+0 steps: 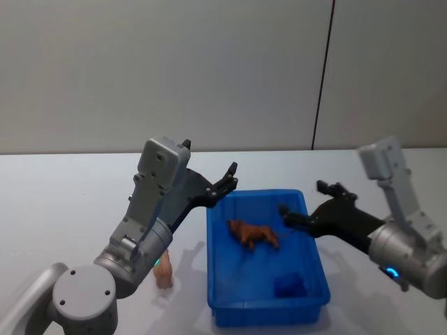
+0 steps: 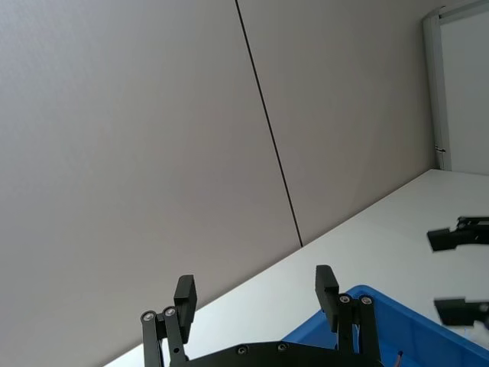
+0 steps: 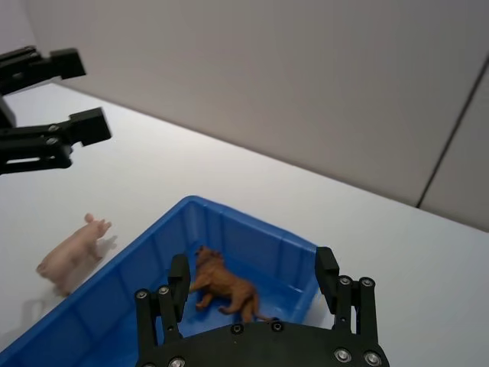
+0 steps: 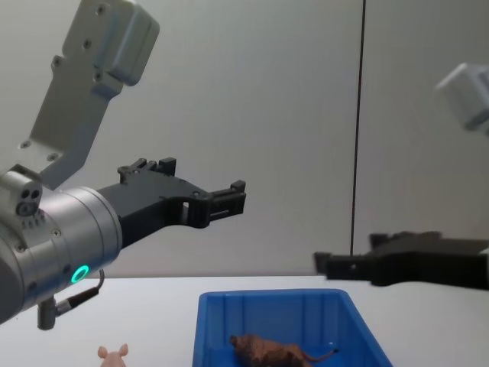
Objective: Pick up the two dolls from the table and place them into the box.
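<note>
- Pink doll [image 1: 165, 278]: partly hidden behind the left arm [image 1: 150, 230], head view; cut at the ears by the chest view's lower edge.
- Box [image 4: 275, 317]: base cut by the same edge.

One doll [image 1: 253, 234] lies in the box [image 1: 265, 314], the other doll [image 1: 163, 276] on the table [image 1: 70, 202] to its left.

The box [image 1: 269, 315] is a bright blue rectangular plastic bin with ribbed inner walls, standing upright and open-topped. The brown doll [image 1: 253, 234], furry with a thin tail, lies inside the box on its floor, in the far half, head toward the box's left wall. The pale pink doll [image 3: 72, 254] stands outside the box, just beside its left wall near the front corner.
</note>
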